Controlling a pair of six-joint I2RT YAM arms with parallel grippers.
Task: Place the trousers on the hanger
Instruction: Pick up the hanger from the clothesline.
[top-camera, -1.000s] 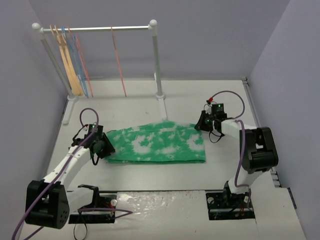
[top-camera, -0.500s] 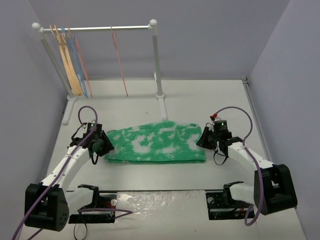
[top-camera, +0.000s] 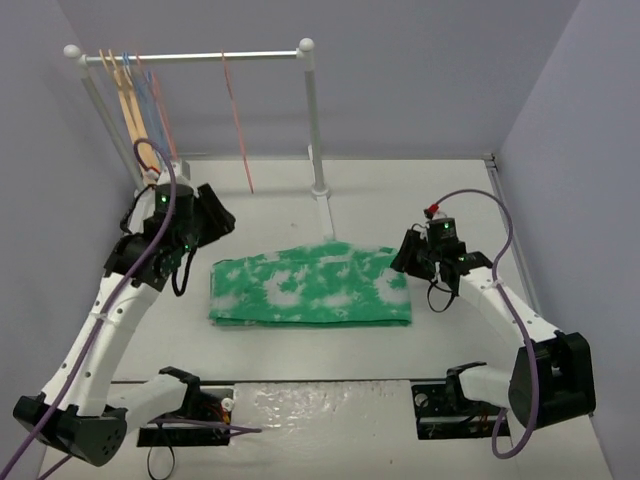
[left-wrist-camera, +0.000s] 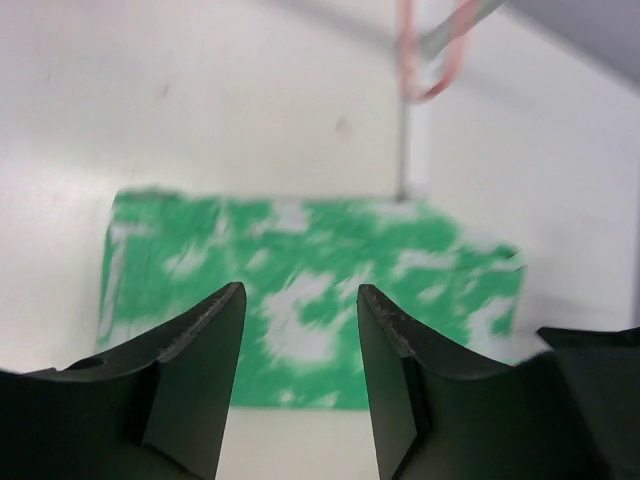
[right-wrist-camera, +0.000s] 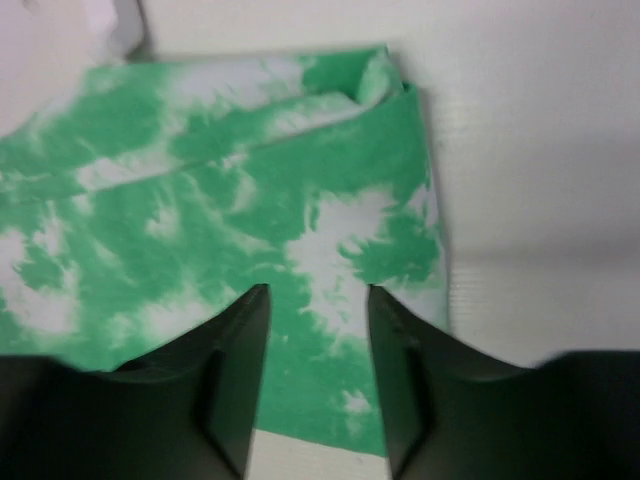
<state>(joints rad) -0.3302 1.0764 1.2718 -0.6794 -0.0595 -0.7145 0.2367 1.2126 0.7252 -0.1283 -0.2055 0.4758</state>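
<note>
Left gripper (top-camera: 207, 217) is lifting off the trousers (top-camera: 310, 285) toward the far-left rack (top-camera: 260, 56), jaws apart, empty. Right gripper (right-wrist-camera: 317, 292) is hovering over their right edge, jaws apart, holding nothing. Trousers are lying folded mid-table. Next is probably fetching the hanger (top-camera: 237, 120), which is hanging on the rack; its thin wire is calling for a precise pinch. No writing is showing.

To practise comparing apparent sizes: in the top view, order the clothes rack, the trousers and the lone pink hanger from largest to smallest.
1. clothes rack, by overall span.
2. trousers, though they fill more solid area.
3. pink hanger, seen edge-on as a thin line.
</note>
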